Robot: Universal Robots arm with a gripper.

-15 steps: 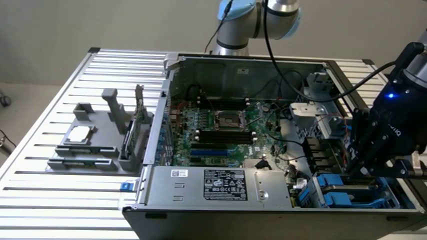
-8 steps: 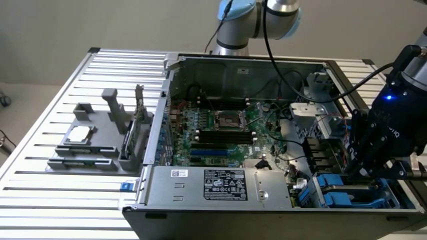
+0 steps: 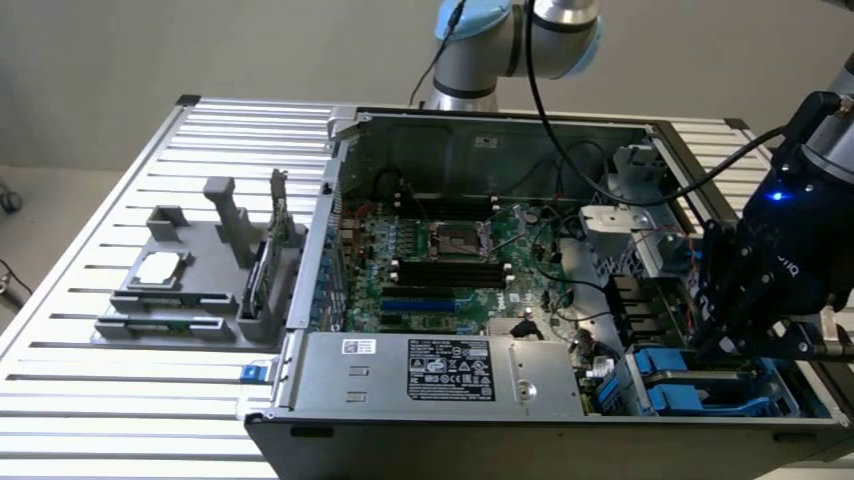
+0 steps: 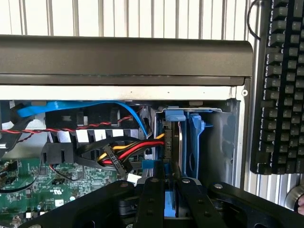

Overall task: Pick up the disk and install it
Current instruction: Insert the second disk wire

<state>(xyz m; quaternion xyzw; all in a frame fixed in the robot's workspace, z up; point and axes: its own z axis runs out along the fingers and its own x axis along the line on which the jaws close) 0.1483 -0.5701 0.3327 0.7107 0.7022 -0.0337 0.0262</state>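
Wrist view: the gripper holds nothing, the disk's blue frame edge-on below the black fingers, right at the drive bay of the open computer case (keyboard alongside).

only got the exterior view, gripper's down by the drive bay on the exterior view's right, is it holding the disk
Observer: No, in the wrist view the gripper is empty, above the disk's blue carrier edge.
Operator: is it in the bay
Observer: It stands edge-on at the drive bay, beside another blue carrier.
Operator: anything close
Observer: A red, yellow and black cable bundle runs right up to it.
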